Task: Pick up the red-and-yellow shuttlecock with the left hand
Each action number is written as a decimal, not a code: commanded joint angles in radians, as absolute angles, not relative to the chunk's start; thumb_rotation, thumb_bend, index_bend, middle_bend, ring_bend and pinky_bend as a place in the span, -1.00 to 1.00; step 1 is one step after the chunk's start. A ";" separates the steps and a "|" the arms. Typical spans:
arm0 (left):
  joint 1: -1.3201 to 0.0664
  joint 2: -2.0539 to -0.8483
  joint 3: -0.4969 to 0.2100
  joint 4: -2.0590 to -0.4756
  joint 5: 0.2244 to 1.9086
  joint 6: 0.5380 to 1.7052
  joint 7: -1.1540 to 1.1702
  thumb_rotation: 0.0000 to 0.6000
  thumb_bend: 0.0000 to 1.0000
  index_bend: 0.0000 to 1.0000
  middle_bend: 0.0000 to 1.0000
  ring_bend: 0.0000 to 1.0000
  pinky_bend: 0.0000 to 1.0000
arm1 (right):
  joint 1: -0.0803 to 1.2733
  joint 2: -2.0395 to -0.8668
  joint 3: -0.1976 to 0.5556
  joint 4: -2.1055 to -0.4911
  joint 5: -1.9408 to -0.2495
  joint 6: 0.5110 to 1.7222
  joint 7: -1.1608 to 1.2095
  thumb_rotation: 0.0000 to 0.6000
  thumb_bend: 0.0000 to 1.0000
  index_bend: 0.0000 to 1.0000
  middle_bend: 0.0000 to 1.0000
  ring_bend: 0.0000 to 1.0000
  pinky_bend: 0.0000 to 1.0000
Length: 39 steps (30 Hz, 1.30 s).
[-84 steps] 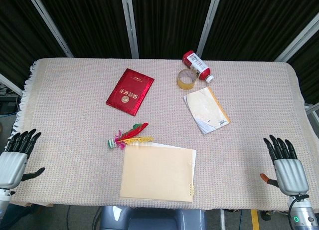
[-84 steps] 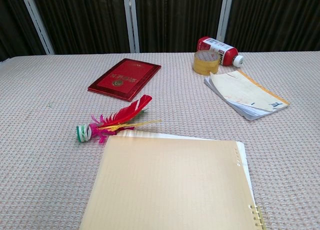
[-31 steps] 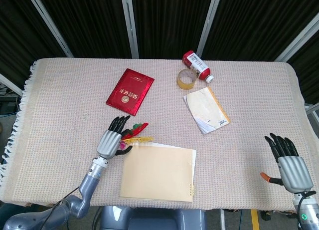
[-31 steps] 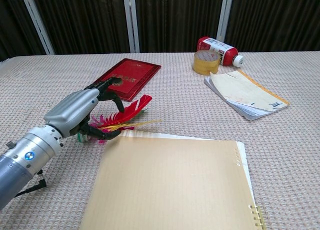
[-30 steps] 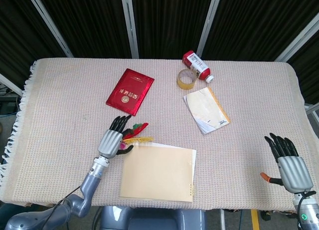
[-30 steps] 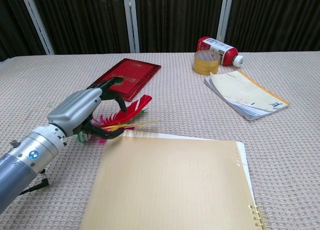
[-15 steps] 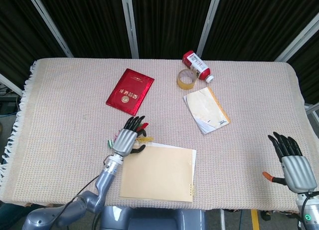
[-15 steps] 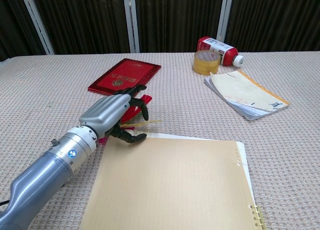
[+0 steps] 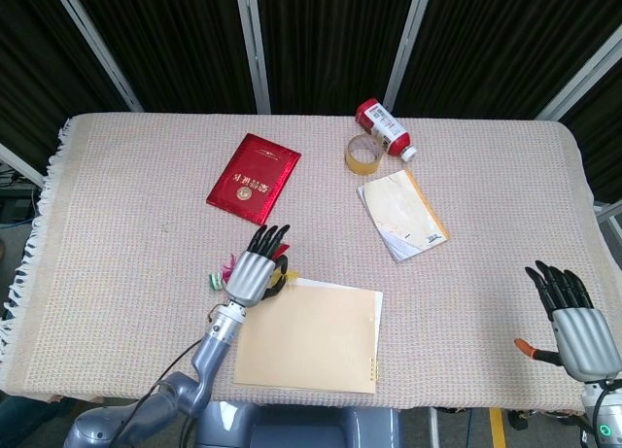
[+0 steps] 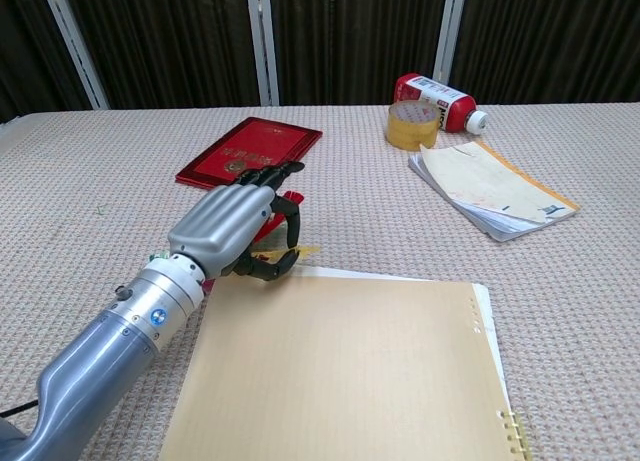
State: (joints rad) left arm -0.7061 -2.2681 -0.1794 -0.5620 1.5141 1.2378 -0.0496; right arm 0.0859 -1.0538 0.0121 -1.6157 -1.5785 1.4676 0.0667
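Note:
The red-and-yellow shuttlecock [image 9: 220, 276] lies on the woven tablecloth just left of a tan paper pad; its green-and-white base and pink down show in the head view. My left hand [image 9: 255, 273] lies over its feathers. In the chest view the left hand [image 10: 232, 229] has its fingers and thumb curled round the feathers, and a yellow feather tip of the shuttlecock [image 10: 306, 249] pokes out. Most of the feathers are hidden under the palm. My right hand [image 9: 574, 324] hangs open at the front right corner, holding nothing.
The tan paper pad [image 9: 306, 337] lies right beside the left hand. A red booklet [image 9: 254, 178] lies farther back. A tape roll [image 9: 364, 155], a red bottle [image 9: 385, 128] on its side and a worn notebook [image 9: 401, 214] are at the back right.
The left hand came in from the front left edge, slid right over the shuttlecock and curled its fingers and thumb round the feathers. The right hand barely moved.

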 commanded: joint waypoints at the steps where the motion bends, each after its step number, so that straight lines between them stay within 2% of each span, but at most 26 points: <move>1: -0.701 -2.263 -0.182 -0.560 1.511 1.260 -0.049 1.00 -0.01 0.32 -1.00 -1.00 -1.00 | 0.083 -1.053 0.013 -1.615 -1.577 1.472 0.065 1.00 -0.93 -1.00 -1.00 -1.00 -1.00; 7: -0.654 -2.192 -0.135 -0.638 1.565 1.393 -0.061 1.00 -0.01 0.35 -1.00 -1.00 -1.00 | 0.084 -1.058 0.013 -1.616 -1.574 1.466 0.049 1.00 -0.93 -1.00 -1.00 -1.00 -1.00; 10: -0.585 -2.080 -0.092 -0.764 1.627 1.565 -0.066 1.00 -0.01 0.35 -1.00 -1.00 -1.00 | 0.083 -1.064 0.014 -1.620 -1.568 1.463 0.032 1.00 -0.93 -1.00 -1.00 -1.00 -1.00; 12: -0.559 -2.011 -0.066 -0.861 1.650 1.597 -0.056 1.00 -0.02 0.35 -1.00 -1.00 -1.00 | 0.084 -1.066 0.014 -1.625 -1.569 1.463 0.023 1.00 -0.93 -1.00 -1.00 -1.00 -1.00; 16: -0.524 -1.888 -0.028 -1.055 1.681 1.624 -0.052 1.00 -0.02 0.36 -0.98 -1.00 -1.00 | 0.087 -1.060 0.007 -1.638 -1.573 1.450 0.029 1.00 -0.93 -1.00 -1.00 -1.00 -1.00; 21: -0.489 -1.805 0.017 -1.158 1.713 1.639 -0.027 1.00 -0.07 0.34 -0.98 -1.00 -1.00 | 0.090 -1.055 0.011 -1.646 -1.575 1.451 0.049 1.00 -0.91 -1.00 -1.00 -1.00 -1.00; 28: -0.442 -1.754 0.049 -1.198 1.746 1.676 -0.028 1.00 -0.14 0.31 -0.98 -1.00 -1.00 | 0.085 -1.052 0.017 -1.636 -1.568 1.462 0.078 1.00 -0.90 -1.00 -1.00 -1.00 -1.00; 39: -0.422 -1.756 0.094 -1.199 1.803 1.643 -0.034 1.00 -0.21 0.17 -0.99 -1.00 -1.00 | 0.074 -1.047 0.017 -1.648 -1.566 1.477 0.061 1.00 -0.89 -1.00 -1.00 -1.00 -1.00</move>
State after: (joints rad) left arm -0.4246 -1.7553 0.0884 -1.1978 1.7971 1.6461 -0.0366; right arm 0.0744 -1.0465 0.0172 -1.6481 -1.5656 1.4767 0.0615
